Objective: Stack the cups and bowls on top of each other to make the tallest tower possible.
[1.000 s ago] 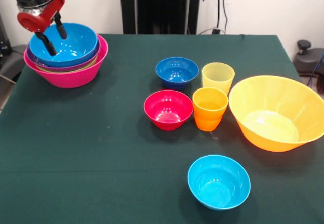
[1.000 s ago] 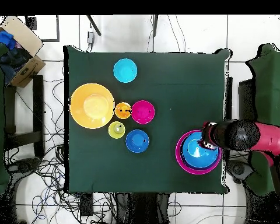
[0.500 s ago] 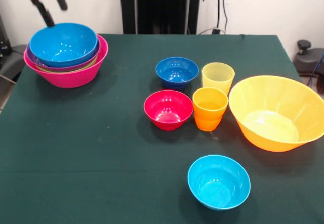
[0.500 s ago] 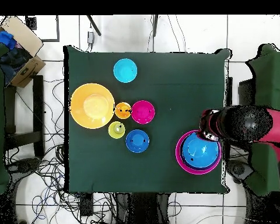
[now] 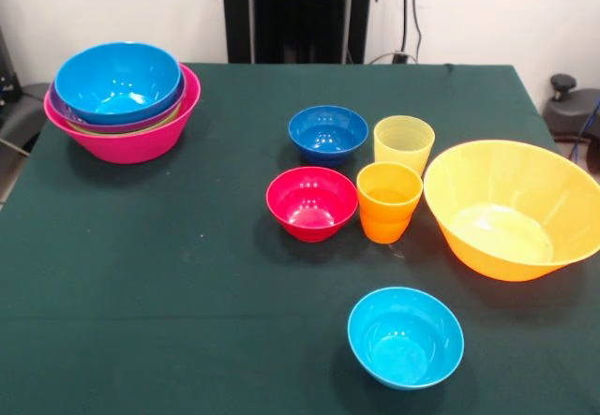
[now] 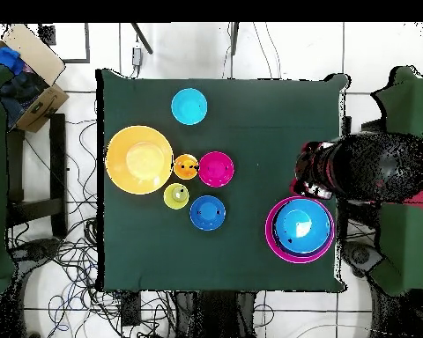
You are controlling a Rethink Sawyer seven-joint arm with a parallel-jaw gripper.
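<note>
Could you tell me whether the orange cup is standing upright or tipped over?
Upright. The orange cup stands on its base with its open mouth facing up, and it looks empty.

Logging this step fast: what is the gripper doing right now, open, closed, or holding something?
Gripper: in view only from overhead, beside the tower; open or closed cannot be told.

Robotics lab: table under dark green cloth, black robot pedestal against white wall, loose cables across tiled floor, cardboard box alongside.
</note>
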